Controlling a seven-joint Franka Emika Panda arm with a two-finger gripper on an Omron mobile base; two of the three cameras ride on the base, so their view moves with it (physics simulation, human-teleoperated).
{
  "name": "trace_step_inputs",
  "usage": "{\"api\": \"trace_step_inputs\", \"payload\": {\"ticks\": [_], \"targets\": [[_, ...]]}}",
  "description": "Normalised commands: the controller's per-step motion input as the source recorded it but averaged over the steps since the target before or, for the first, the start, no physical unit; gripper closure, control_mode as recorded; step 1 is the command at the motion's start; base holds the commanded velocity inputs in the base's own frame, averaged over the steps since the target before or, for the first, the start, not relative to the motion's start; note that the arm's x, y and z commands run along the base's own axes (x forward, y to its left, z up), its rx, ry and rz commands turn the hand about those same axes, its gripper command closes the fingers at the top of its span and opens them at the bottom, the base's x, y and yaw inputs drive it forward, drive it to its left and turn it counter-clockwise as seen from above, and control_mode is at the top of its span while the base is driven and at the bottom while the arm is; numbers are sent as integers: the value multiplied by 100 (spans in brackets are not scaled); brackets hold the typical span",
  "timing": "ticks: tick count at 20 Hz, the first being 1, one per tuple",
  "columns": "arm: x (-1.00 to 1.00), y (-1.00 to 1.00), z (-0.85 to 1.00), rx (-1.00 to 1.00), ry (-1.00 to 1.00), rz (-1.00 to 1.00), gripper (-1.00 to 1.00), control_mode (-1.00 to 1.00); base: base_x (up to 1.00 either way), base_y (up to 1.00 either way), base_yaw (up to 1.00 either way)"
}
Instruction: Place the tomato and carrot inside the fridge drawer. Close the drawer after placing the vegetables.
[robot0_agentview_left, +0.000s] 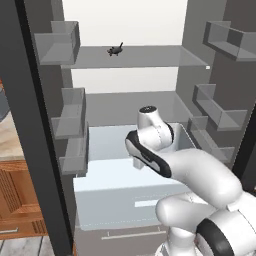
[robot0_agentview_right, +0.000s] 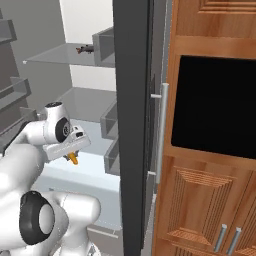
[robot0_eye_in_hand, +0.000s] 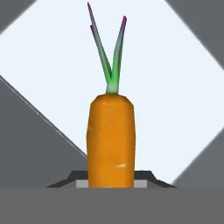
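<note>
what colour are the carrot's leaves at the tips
Purple-magenta at the tips, green lower down, above the orange carrot. Clearest in the hand view.

The carrot (robot0_eye_in_hand: 110, 140) is a stubby orange root with a flat shoulder and two thin green stalks tipped purple, held lengthwise with its leafy end pointing away over the fridge drawer's pale interior. In the right base view the carrot (robot0_agentview_right: 73, 158) hangs just above the fridge drawer (robot0_agentview_right: 95, 172). The fridge drawer (robot0_agentview_left: 107, 200) is a wide pale translucent bin, pulled out and open at the fridge's bottom.
</note>
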Motion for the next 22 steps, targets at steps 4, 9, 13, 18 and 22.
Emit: {"api": "trace_step_inputs", "payload": {"ticks": [4, 9, 13, 18, 22], "targets": [[16, -6, -56, 0, 5, 15, 100, -100, 0, 0, 0], [25, 0, -43, 0, 5, 16, 100, -100, 0, 0, 0], [0, 0, -43, 2, 5, 10, 100, -100, 0, 0, 0], [0, 0, -43, 6, 5, 5, 100, -100, 0, 0, 0], [-21, 0, -52, 3, 6, 3, 100, -100, 0, 0, 0]]}}
